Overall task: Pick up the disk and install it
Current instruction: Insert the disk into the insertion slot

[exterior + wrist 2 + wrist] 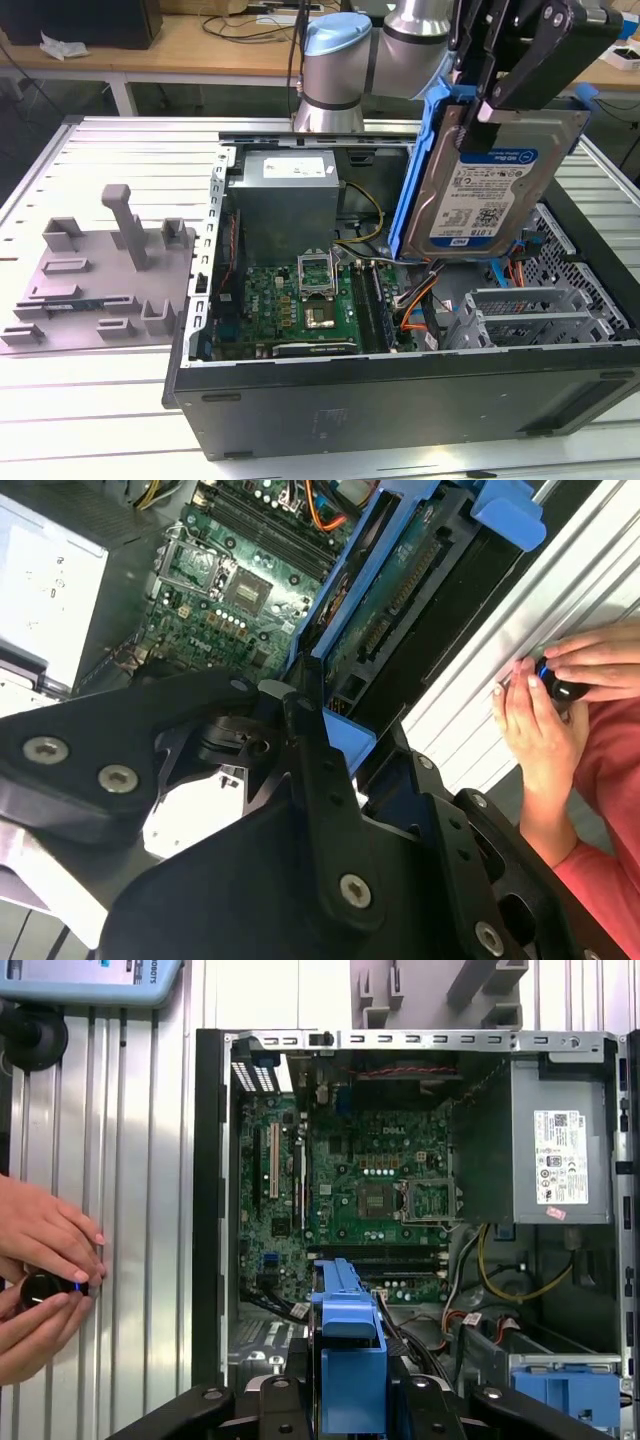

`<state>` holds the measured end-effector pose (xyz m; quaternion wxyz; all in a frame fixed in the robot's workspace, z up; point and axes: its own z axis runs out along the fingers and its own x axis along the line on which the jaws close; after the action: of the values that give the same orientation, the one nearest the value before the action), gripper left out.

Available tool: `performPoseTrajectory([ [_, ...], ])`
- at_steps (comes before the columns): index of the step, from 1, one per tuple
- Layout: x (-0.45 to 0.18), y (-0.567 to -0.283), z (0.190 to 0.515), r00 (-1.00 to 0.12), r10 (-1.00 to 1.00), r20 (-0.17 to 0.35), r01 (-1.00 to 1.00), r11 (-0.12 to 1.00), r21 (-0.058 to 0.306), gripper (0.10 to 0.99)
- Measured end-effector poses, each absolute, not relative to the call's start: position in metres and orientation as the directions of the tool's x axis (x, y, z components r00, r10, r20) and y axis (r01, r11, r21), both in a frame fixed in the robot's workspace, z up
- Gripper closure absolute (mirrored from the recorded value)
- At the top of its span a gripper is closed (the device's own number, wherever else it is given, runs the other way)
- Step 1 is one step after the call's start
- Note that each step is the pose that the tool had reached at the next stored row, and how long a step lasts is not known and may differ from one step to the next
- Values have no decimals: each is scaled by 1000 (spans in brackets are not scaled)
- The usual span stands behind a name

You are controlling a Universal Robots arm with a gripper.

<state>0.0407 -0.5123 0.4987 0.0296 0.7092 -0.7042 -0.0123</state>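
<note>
My gripper (478, 100) is clamped on the disk (488, 190), held on edge above the open computer case (400, 395), at two o'clock from the motherboard (300, 300); I reckon a tilted descent could jam it against the drive cage (530, 315) or snag the orange cables (420, 300).

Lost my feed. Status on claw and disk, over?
Claw shut on the disk, held on edge above the open computer case. Not yet in the drive cage. A person's hands at a knob beside the case.
</note>
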Motion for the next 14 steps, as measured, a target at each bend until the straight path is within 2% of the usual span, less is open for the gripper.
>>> performPoseTrajectory([
  [14, 78, -516, 493, 6, -1000, 24, -998, -5, 59, 718],
])
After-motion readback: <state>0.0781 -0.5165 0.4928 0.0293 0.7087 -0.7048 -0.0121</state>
